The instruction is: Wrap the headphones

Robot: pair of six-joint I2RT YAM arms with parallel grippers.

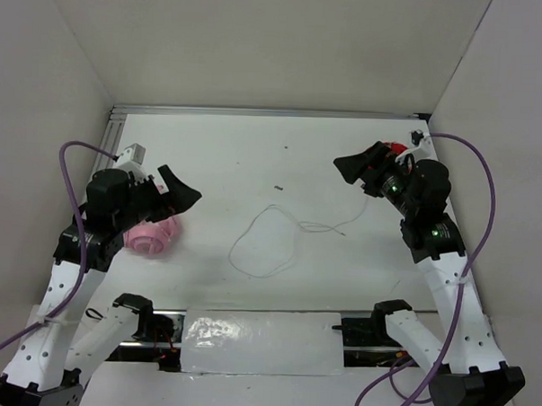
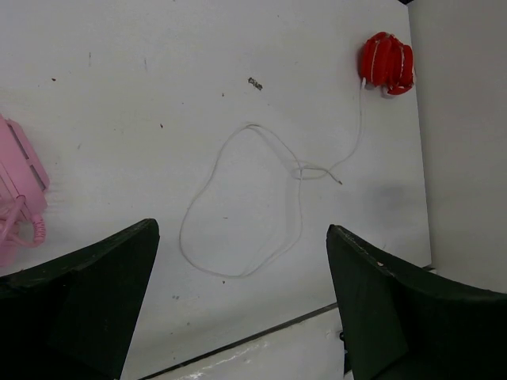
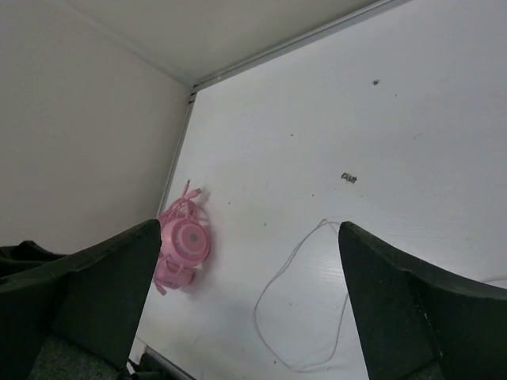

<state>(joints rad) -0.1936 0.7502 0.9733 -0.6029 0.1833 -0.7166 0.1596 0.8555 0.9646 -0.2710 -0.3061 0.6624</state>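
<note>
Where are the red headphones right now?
In the left wrist view, the red headphones lie at the table's far right, beside the wall, their white cable trailing to a loop mid-table.

The white table (image 1: 255,157) carries bright red headphones (image 2: 386,63) in its far right corner. Their thin white cable (image 2: 301,171) trails to mid-table and lies there in a loose loop. Near the left edge sit pink headphones (image 1: 151,236). A small dark scrap (image 1: 278,186) lies just beyond the loop.

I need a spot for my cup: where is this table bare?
The far strip between the back edge and the white cable is bare, also the gap between pink headphones and cable. Crowded: the middle loop, and the right corner by the red headphones.
</note>
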